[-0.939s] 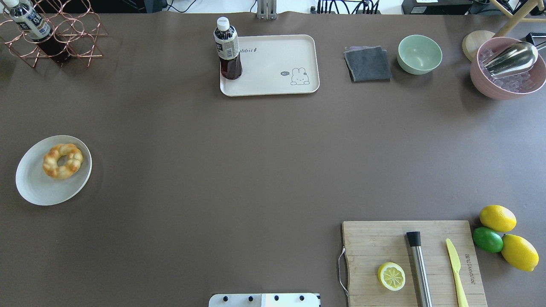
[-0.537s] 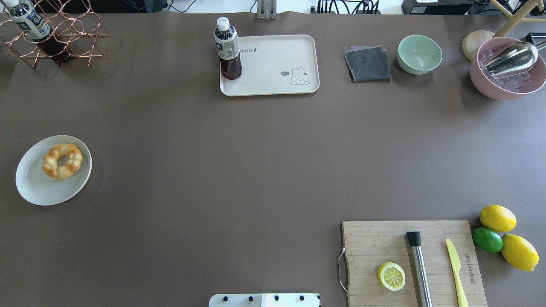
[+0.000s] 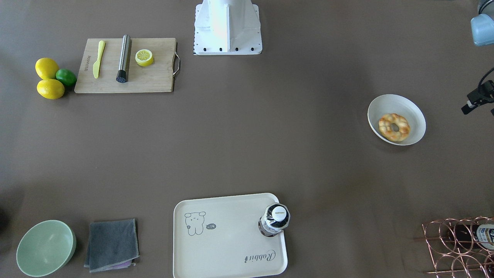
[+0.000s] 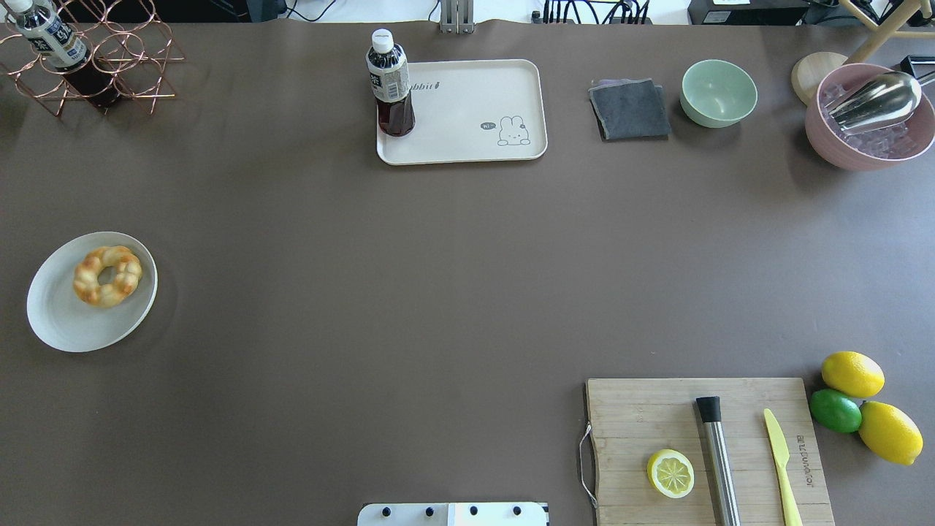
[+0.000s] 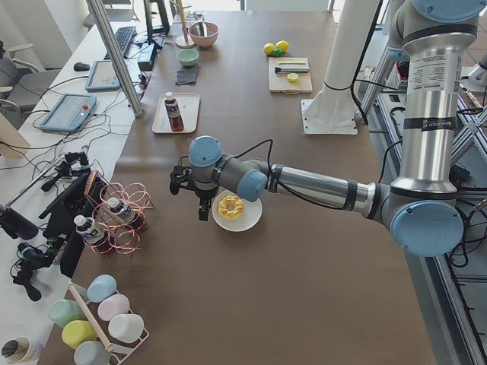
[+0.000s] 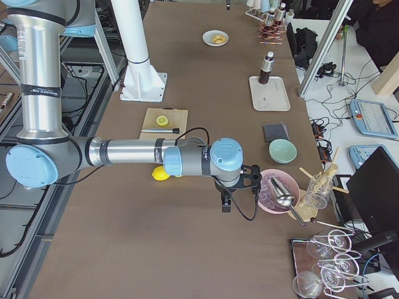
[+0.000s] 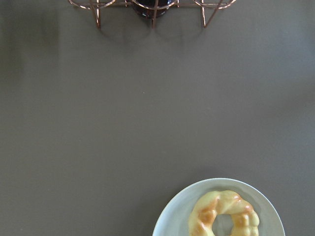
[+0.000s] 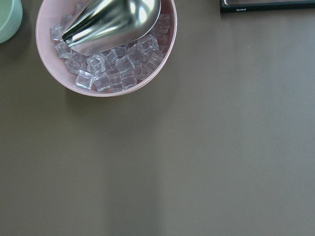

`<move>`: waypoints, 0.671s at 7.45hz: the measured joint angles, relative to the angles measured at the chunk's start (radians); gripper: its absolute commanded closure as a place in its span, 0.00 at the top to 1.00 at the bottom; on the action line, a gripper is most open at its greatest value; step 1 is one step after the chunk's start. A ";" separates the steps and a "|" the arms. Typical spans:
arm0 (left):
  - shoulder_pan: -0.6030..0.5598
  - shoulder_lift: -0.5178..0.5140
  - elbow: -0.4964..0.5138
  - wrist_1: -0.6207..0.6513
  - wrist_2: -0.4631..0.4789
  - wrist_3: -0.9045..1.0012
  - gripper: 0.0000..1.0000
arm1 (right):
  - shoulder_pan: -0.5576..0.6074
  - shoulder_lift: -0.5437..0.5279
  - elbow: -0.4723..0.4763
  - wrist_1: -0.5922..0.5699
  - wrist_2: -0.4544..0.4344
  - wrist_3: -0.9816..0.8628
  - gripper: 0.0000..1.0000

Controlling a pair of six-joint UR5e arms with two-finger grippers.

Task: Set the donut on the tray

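Note:
The donut [image 4: 107, 275], a golden-brown braided ring, lies in a white plate [image 4: 66, 321] at the table's left side. It also shows in the front view [image 3: 394, 127] and at the bottom of the left wrist view [image 7: 224, 216]. The cream tray [image 4: 475, 109] with the rabbit drawing sits at the far middle, and a dark drink bottle [image 4: 389, 84] stands on its left corner. My left gripper [image 5: 199, 209] hangs above the table beside the plate, on the wire-rack side. My right gripper [image 6: 225, 204] hangs near the pink ice bowl. Both are open.
A wooden cutting board [image 4: 635, 409] at the near right holds a lemon half [image 4: 670, 473], a steel muddler and a yellow knife. Lemons and a lime [image 4: 835, 410] lie beside it. A grey cloth [image 4: 630, 109], green bowl [image 4: 719, 93], pink ice bowl [image 4: 862, 153] and copper wire rack [image 4: 109, 66] line the far edge.

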 measured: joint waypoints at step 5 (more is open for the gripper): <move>0.161 0.160 0.059 -0.452 0.076 -0.246 0.98 | -0.106 0.082 -0.002 0.005 0.009 0.112 1.00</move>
